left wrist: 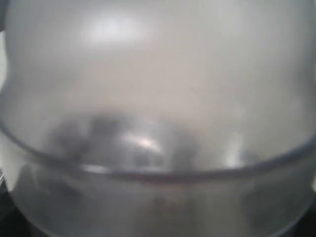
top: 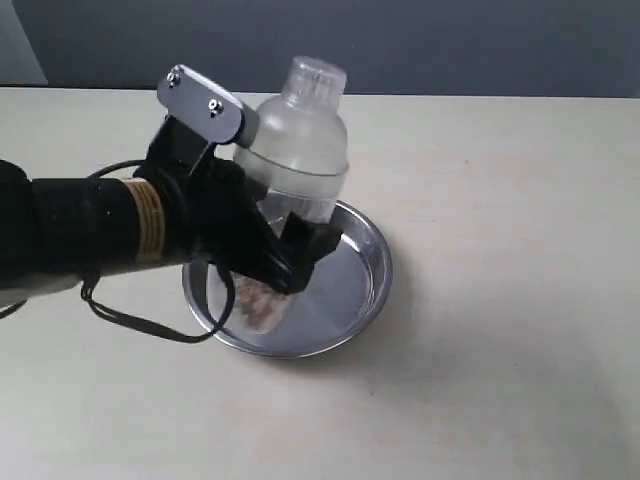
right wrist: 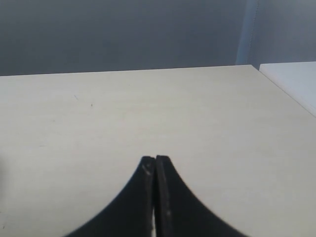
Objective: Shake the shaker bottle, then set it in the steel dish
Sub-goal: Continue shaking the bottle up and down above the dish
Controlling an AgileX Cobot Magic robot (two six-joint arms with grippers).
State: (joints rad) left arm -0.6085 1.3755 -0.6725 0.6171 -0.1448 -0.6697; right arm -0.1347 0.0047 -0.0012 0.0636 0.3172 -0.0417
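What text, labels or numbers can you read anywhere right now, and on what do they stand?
No text can be read in any view.
shaker bottle: no legible print in the exterior view; the left wrist view shows only its blurred wall.
steel dish: bare shiny metal, no marking seen.

A pale cream, matte tabletop (top: 500,330) filled most of the exterior view, marked by a few tiny dark specks (right wrist: 91,104). Behind its far edge stood a dark blue-grey wall (top: 450,40), with a lighter panel (top: 18,45) at one corner. In the right wrist view a white surface (right wrist: 292,81) lay just beyond the tabletop's side edge. The light was soft and even.
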